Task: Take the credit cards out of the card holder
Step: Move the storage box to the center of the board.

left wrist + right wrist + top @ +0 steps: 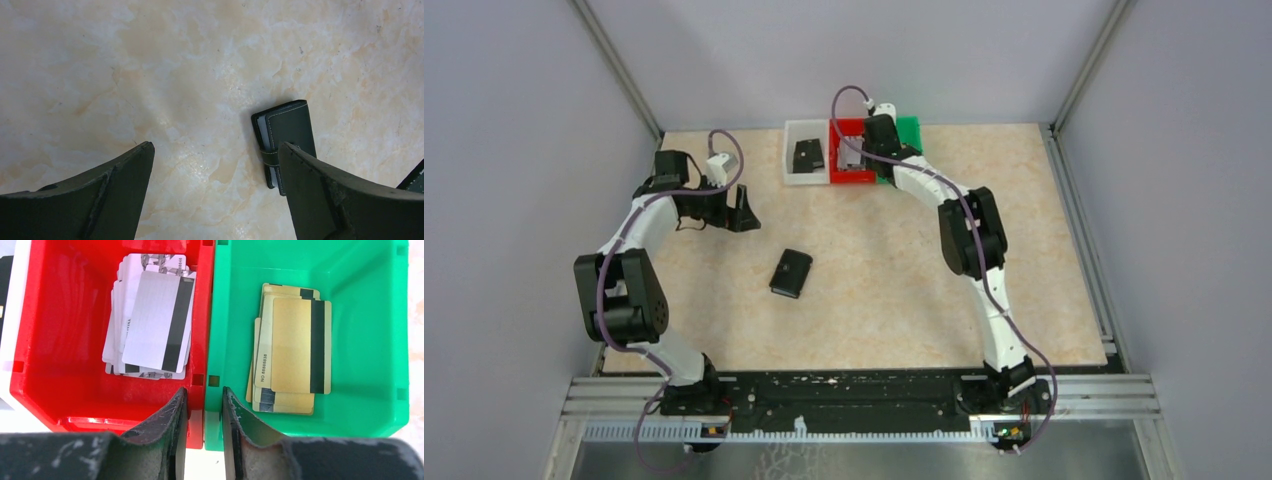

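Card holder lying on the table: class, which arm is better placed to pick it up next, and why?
Left. The left gripper is open and hangs low, with the closed card holder right beside one finger. The right gripper is away from it, over the red bin and green bin.

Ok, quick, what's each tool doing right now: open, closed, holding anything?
Left tool: wide open, holding nothing.
Right tool: open just a slit, holding the touching walls of the red and green bins.
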Motion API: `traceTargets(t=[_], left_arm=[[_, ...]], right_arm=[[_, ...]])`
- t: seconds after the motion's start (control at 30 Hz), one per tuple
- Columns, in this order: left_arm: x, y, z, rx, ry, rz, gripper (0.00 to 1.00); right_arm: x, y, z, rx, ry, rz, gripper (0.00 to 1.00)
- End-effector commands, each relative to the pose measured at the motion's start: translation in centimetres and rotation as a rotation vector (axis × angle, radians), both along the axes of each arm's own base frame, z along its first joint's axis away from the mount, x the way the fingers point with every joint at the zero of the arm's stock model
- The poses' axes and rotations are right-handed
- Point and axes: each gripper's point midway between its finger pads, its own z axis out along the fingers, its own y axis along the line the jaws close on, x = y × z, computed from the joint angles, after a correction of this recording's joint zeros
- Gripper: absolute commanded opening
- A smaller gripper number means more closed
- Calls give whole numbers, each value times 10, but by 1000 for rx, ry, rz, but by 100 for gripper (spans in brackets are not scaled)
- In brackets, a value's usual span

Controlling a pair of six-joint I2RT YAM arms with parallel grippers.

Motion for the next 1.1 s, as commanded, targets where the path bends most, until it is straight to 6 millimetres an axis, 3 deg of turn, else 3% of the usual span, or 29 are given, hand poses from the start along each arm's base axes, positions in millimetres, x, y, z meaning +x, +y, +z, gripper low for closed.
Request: traceTargets(t=[0.0, 0.2, 0.37, 0.67, 0.87, 1.07], left_arm=[[-5, -3, 8, 12, -12, -49, 99], [-15, -1, 7, 37, 1, -76, 99], [-22, 1, 10, 60, 2, -91, 98], [-33, 1, 15, 73, 6, -107, 99], [-42, 2, 16, 85, 9, -118, 98], [-48, 2, 17, 92, 7, -131, 98]], right_arm=[[-19, 19, 30, 20, -46, 5, 17], [-50, 15, 23, 57, -24, -9, 11], [-79, 10, 23, 84, -21, -38, 0], [-136, -5, 18, 140, -5, -96, 0], [-158, -5, 19, 174, -9, -111, 0], [-163, -3, 24, 153, -22, -85, 0]])
